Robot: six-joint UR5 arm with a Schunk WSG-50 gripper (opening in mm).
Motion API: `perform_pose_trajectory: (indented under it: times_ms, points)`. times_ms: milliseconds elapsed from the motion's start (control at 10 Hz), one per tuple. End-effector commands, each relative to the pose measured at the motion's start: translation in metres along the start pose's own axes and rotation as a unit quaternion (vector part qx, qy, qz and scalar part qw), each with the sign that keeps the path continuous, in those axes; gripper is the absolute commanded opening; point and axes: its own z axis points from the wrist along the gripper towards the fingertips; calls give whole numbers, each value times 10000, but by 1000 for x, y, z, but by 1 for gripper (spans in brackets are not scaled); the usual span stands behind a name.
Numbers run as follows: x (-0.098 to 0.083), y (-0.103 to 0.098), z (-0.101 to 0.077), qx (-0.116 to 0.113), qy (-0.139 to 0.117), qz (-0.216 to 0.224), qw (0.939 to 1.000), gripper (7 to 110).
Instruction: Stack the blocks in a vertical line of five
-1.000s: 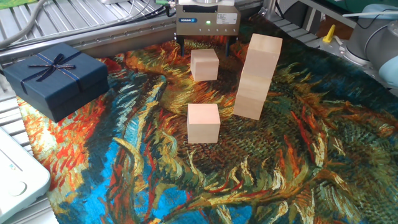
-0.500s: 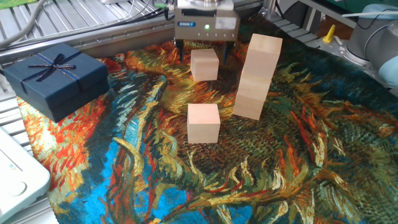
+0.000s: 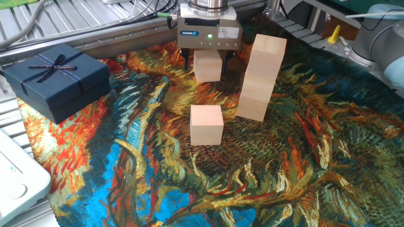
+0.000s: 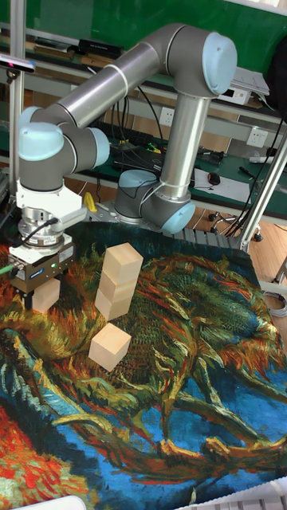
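Observation:
Five pale wooden blocks show on the painted cloth. Three of them form a slightly leaning stack (image 3: 261, 78) (image 4: 117, 284) at the right of centre. One loose block (image 3: 206, 125) (image 4: 110, 345) sits in front of the stack. Another loose block (image 3: 207, 66) (image 4: 46, 296) lies at the back, and my gripper (image 3: 208, 59) (image 4: 44, 296) has come down over it. Its fingers (image 3: 187, 57) stand on either side of this block with small gaps, so the gripper is open. The gripper body hides the block's top edge in both views.
A dark navy gift box (image 3: 57, 78) with a ribbon bow rests at the left edge of the cloth. A white device (image 3: 16, 180) sits at the lower left. Metal rails (image 3: 113, 31) run behind the cloth. The arm (image 4: 159, 72) arches over the back.
The gripper has lowered onto the far loose block, so its fingers now straddle it. The blocks and the stack have not moved.

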Motion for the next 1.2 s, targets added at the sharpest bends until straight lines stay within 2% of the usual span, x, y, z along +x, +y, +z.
perform_pose_trajectory:
  times_ms: [0, 300, 600, 1100]
  points:
    - [7, 3, -1, -18, -38, -37, 10000, 88]
    - [20, -1, 3, 76, 102, -44, 9999, 88]
    - [14, 3, 4, 20, 10, -39, 10000, 88]
    - [9, 2, 14, 52, -27, -39, 10000, 88]
